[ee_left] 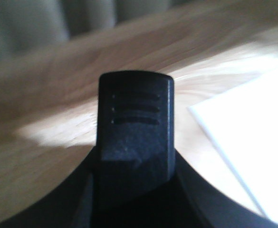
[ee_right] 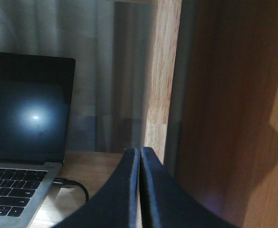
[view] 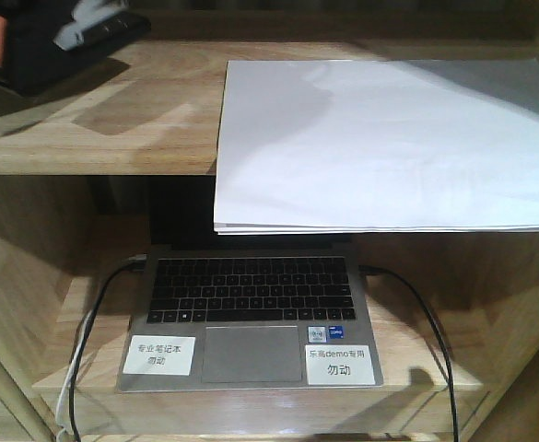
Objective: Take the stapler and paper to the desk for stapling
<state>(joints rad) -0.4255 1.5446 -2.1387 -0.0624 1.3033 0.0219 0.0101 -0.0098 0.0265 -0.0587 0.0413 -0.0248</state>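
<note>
The black stapler [view: 31,44] is held above the upper shelf board [view: 112,124]. In the left wrist view its ribbed black end [ee_left: 135,128] stands between the dark fingers of my left gripper [ee_left: 136,173], which is shut on it. The white paper [view: 389,138] lies on the same board to the right, its front edge hanging over the rim; its corner [ee_left: 253,142] shows right of the stapler. My right gripper [ee_right: 139,151] is shut and holds nothing, in front of the lower shelf bay. The desk is out of view.
An open laptop [view: 251,313] with two white labels [view: 158,354] sits on the lower shelf, with black cables [view: 421,313] at both sides. A wooden upright [ee_right: 162,71] and a side panel [ee_right: 234,118] stand close to the right gripper.
</note>
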